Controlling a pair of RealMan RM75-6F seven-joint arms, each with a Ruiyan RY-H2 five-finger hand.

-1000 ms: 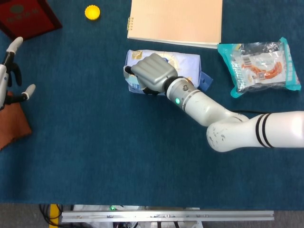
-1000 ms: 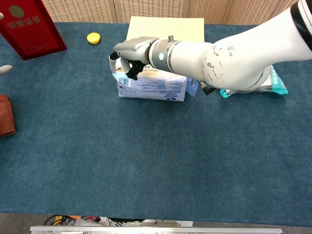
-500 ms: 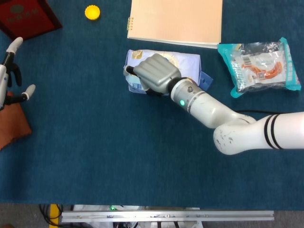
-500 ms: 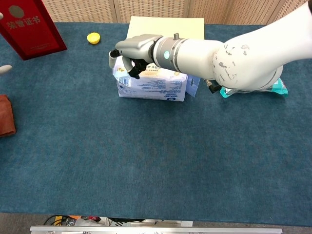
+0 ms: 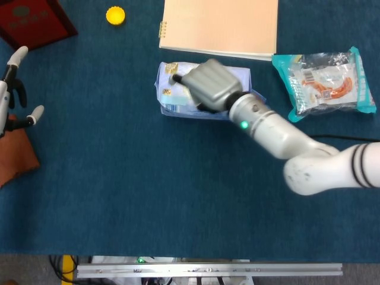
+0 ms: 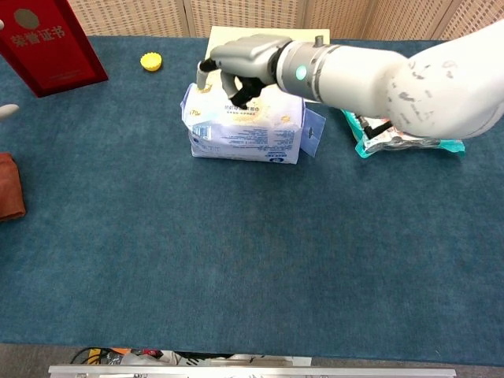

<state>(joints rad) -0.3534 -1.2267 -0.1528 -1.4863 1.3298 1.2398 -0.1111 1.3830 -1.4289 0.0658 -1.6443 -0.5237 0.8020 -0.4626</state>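
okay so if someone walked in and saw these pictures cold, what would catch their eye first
Most likely the big white right arm reaching across the blue table, its grey right hand with fingers curled, just above the pale blue packet mid-table. Next, the bright things along the far edge: a red booklet at far left, a yellow cap, and a cream notebook.

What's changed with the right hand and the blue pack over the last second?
The right hand has lifted off the blue pack and drawn back toward the notebook, its fingers curled and holding nothing; a second ago they hooked over the pack's left end. The pack itself stayed put. The left hand, yellow cap and teal packet are unchanged.
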